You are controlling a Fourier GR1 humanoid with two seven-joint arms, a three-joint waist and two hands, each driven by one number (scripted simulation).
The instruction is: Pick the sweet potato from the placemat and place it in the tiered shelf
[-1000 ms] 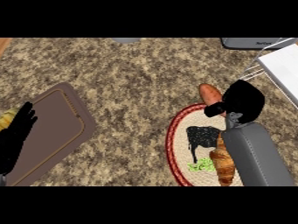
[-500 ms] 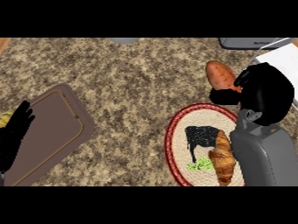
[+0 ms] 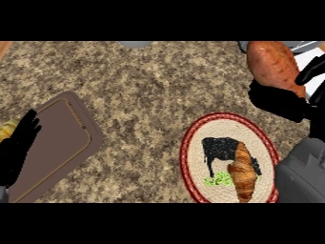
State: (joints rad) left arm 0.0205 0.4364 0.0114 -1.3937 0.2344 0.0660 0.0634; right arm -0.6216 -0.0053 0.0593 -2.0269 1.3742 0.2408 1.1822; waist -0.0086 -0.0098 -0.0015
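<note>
The orange-brown sweet potato (image 3: 274,66) is held up at the upper right, above the counter, with my right hand (image 3: 291,97) curled round its lower end. The round woven placemat with a red rim (image 3: 193,143) lies below it, at the lower right. A croissant (image 3: 244,171), a dark patch and a bit of green lie on the placemat. A white part of the tiered shelf (image 3: 307,58) shows at the right edge, mostly hidden behind the hand. My left hand (image 3: 10,147) rests open at the left edge, fingers up.
A brown cutting board (image 3: 59,143) lies at the left on the speckled counter. A yellow object (image 3: 3,133) peeks out behind my left hand. A grey object (image 3: 137,44) shows at the top edge.
My right hand has lifted the sweet potato off the placemat and carried it up and to the right, towards the shelf. The left hand has stayed still.
</note>
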